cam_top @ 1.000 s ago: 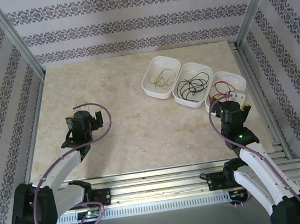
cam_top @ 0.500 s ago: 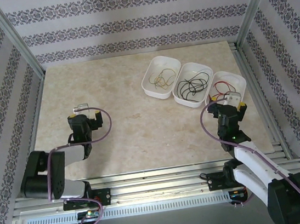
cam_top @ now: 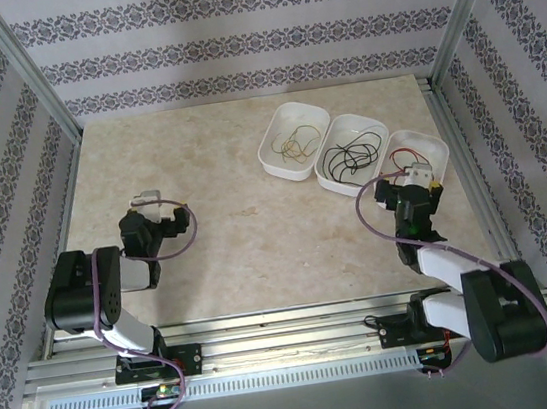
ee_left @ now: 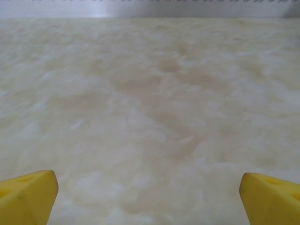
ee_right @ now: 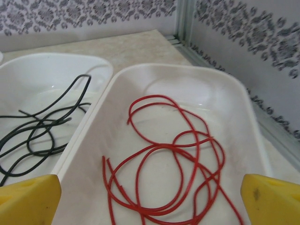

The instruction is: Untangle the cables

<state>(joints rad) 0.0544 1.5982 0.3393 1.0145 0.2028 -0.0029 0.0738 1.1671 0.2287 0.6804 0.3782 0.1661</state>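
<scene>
Three cables lie apart, each in its own white tray. The yellow-olive cable [cam_top: 294,146] is in the left tray [cam_top: 266,161], the black cable [cam_top: 352,155] in the middle tray [cam_top: 382,130], and the red cable [cam_top: 407,158] in the right tray [cam_top: 439,148]. My right gripper [cam_top: 417,176] hangs open over the near end of the right tray. In the right wrist view the red cable [ee_right: 173,159] lies loosely coiled between its yellow fingertips [ee_right: 28,199], with the black cable [ee_right: 37,126] alongside. My left gripper [cam_top: 148,199] is open above the bare table [ee_left: 150,117], holding nothing.
Patterned walls with aluminium posts [cam_top: 28,65] close in the table on three sides. A metal rail [cam_top: 289,321] runs along the near edge by both arm bases. Purple cables [cam_top: 192,225] loop off each wrist. The marbled tabletop [cam_top: 224,211] lies between the arms.
Both arms have folded up, their elbows drawn back toward the bases. The grippers stayed open; the right one shifted slightly toward the red cable's tray.
</scene>
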